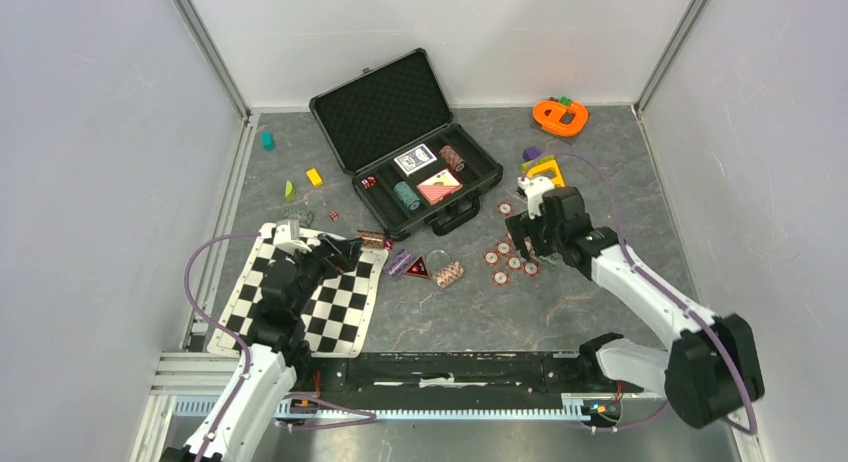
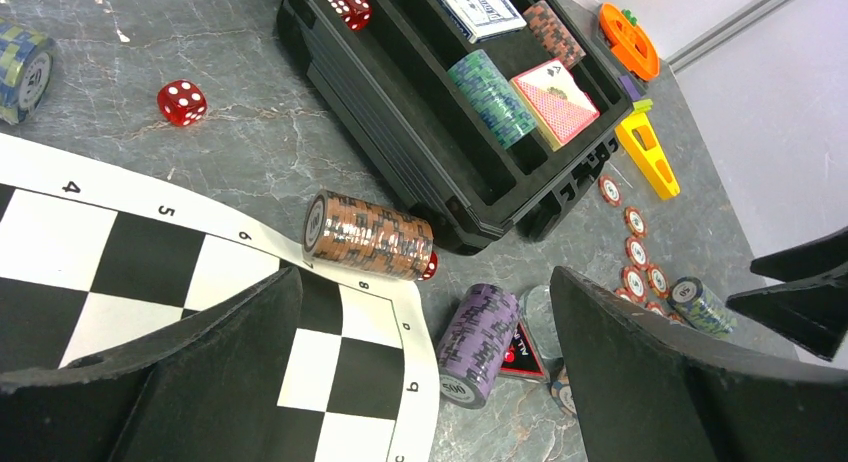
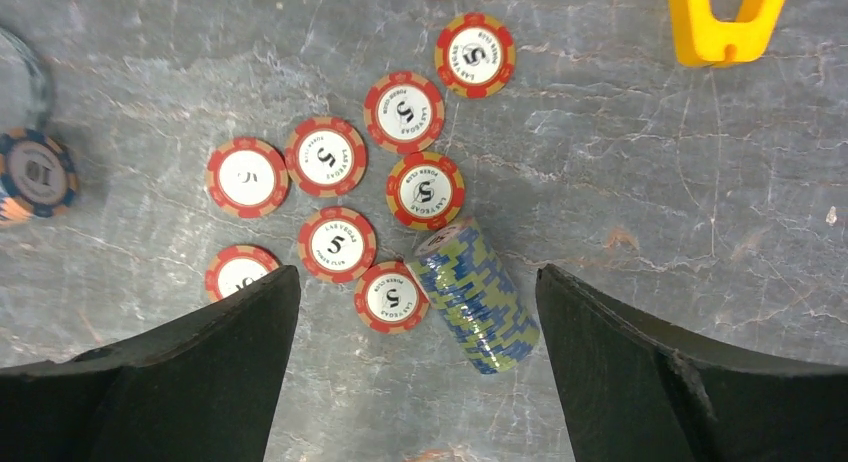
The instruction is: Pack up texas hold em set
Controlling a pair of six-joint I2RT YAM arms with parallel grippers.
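Right hand (image 3: 415,282) hangs over the blue-yellow chip stack (image 3: 475,297), which lies on its side on the surface (image 3: 650,182) and touches the loose red-white chips (image 3: 335,244).

The hand is spread wide and holds nothing.

Judgement: turn the wrist so the hand closes on the stack's flat ends. A grip on the round sides may roll it or fan it apart. Keep clear of neighbouring chips.

Left hand (image 2: 425,277) is likewise spread and empty, above the brown chip stack (image 2: 365,235) at the edge of the mat (image 2: 150,252).

The open case (image 1: 380,117) lies close beside that stack, reaching farther back.

right fingers (image 3: 180,382) apart | blue-green chip stack (image 3: 472,297) between | red chips (image 3: 336,244) beside
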